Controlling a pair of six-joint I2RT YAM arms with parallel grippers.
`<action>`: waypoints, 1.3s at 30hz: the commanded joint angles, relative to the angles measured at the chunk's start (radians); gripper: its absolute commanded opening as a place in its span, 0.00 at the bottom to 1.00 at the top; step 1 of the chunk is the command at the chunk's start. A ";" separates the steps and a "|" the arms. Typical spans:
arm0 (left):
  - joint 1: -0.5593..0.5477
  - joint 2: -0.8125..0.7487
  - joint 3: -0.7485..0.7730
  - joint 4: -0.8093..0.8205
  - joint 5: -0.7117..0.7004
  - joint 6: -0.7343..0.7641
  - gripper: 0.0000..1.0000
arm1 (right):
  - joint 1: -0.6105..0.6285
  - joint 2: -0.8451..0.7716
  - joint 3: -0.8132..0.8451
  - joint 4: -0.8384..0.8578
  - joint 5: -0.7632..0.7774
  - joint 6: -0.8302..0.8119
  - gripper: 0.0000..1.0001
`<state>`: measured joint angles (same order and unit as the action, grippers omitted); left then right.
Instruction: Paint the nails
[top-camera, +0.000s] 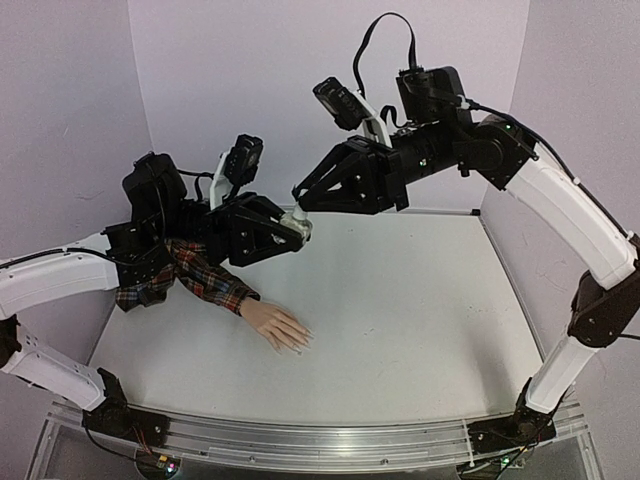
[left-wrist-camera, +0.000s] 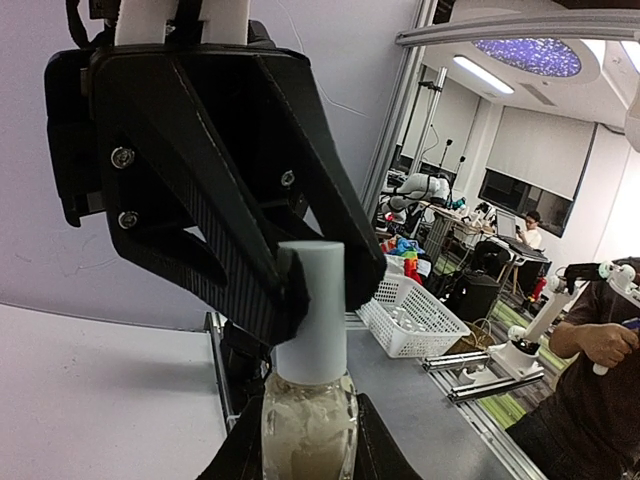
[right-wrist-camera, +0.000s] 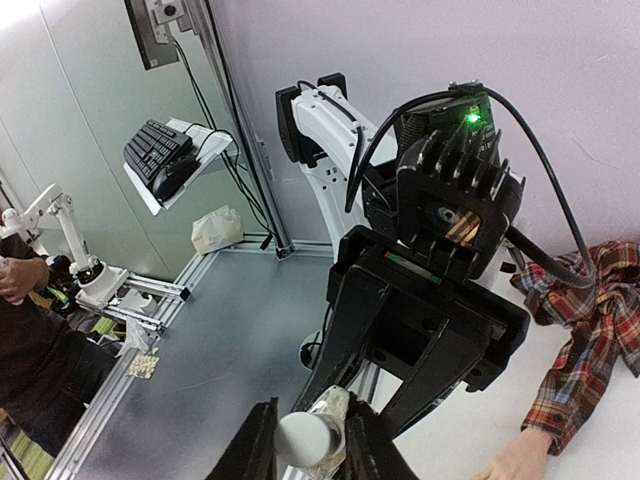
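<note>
Left tool (top-camera: 299, 233) clenched on bottle (left-wrist-camera: 308, 425), upright in midair. Right tool (top-camera: 298, 203) pinches its cap (left-wrist-camera: 312, 300) from above. Nails (top-camera: 299, 342) lie on tabletop (top-camera: 420, 300) directly below and nearer me, fingers pointing right.

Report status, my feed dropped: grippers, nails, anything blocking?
Left gripper clamps bottle, raised. Right gripper pinches its white cap. Nails on table, nothing covering them.
</note>
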<state>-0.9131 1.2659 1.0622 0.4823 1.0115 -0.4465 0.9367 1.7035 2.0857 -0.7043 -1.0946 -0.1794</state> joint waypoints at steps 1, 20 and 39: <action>0.004 -0.011 0.053 0.014 -0.017 0.016 0.00 | 0.001 0.007 0.038 0.042 -0.003 0.017 0.14; 0.003 -0.112 0.123 -0.289 -1.062 0.512 0.00 | 0.174 0.008 -0.129 0.093 1.130 0.536 0.00; 0.003 0.041 0.010 -0.054 -1.116 0.522 0.00 | 0.224 0.131 0.185 -0.101 1.455 0.663 0.36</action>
<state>-0.9262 1.3312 1.0875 0.3266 -0.0840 0.1503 1.1543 1.9063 2.2853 -0.7405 0.4057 0.4985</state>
